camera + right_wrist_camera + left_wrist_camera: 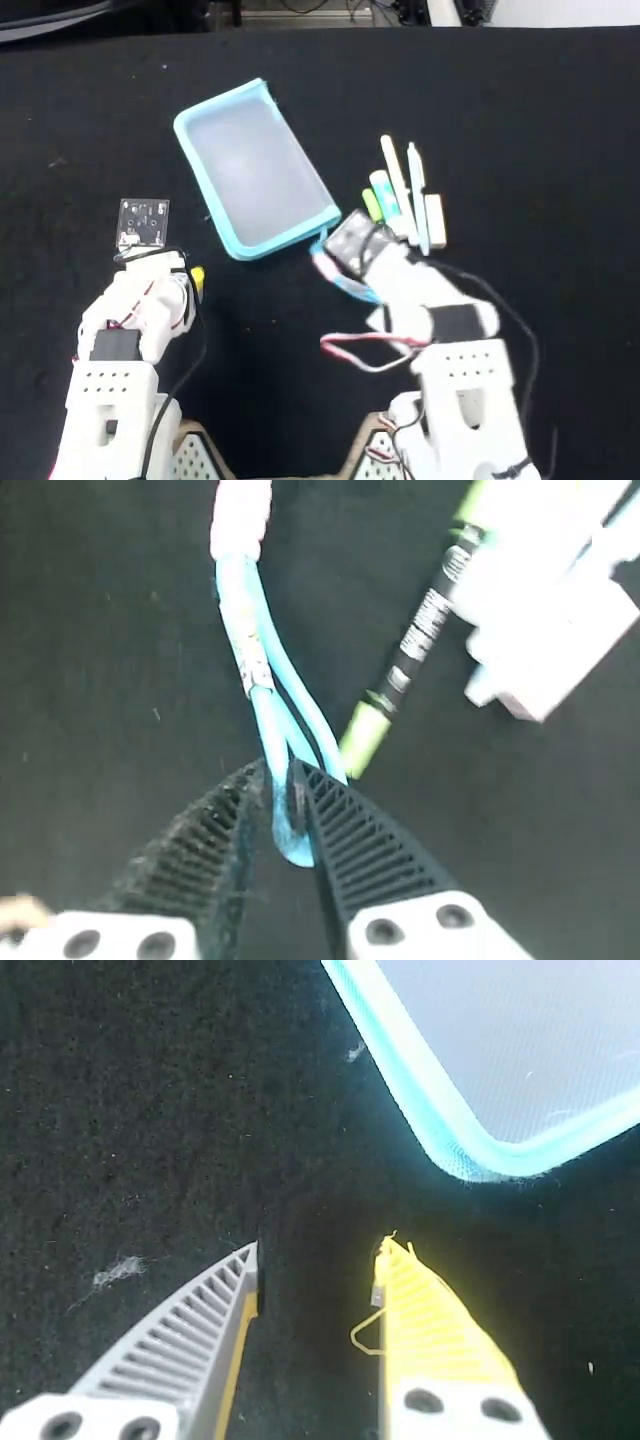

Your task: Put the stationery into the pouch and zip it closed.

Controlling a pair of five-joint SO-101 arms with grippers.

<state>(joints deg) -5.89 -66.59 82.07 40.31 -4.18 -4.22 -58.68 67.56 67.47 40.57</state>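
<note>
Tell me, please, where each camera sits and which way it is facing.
High view: fixed above the table, looking down on the pouch, the pens and both arms.
Left wrist view: on the left wrist, looking down past the open left gripper at the table and a pouch corner.
Right wrist view: on the right wrist, looking past the right gripper, shut on the pouch's blue strap, a green pen beside.
Shared: high and left wrist views both show that pouch corner.

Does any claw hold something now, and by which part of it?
The right claw is shut on the blue cord, pinching the looped end of it. The left claw is open and holds nothing.
</note>
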